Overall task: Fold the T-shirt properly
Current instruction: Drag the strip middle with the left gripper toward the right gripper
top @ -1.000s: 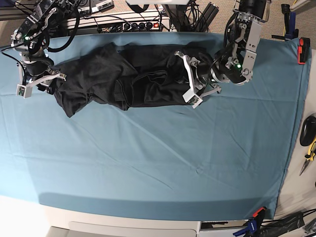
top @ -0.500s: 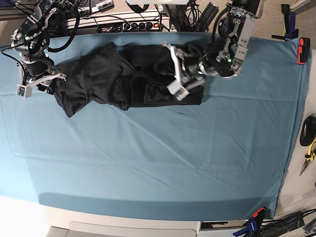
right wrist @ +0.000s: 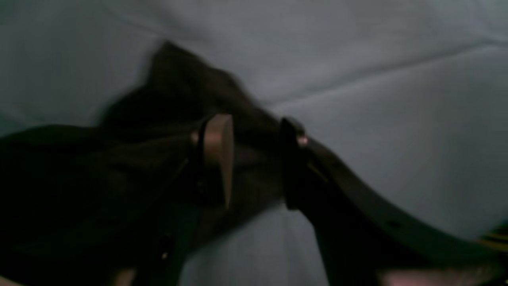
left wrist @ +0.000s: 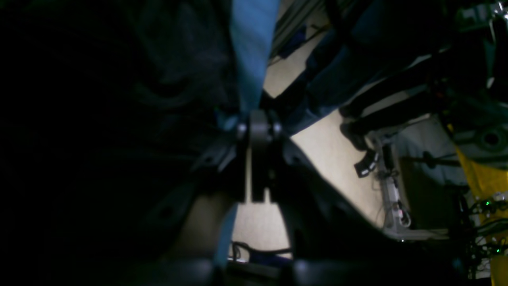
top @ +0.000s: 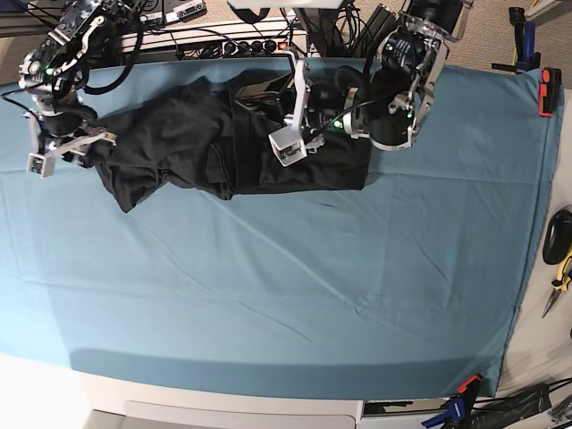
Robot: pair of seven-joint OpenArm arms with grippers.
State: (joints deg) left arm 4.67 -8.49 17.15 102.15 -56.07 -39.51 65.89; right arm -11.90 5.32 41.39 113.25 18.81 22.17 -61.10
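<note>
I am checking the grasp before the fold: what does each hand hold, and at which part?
Right hand: open, nothing held, fingers astride the T-shirt end. Left hand: shut; whether it pinches fabric cannot be told.

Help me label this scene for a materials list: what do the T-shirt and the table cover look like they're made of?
T-shirt: soft matte black knit fabric, judging by its limp folds and wrinkles. Table cover: thin teal woven cloth, matte, with shallow creases; the exact fibre of either can't be told.

Black T-shirt (top: 197,143), bunched along table's far edge
</note>
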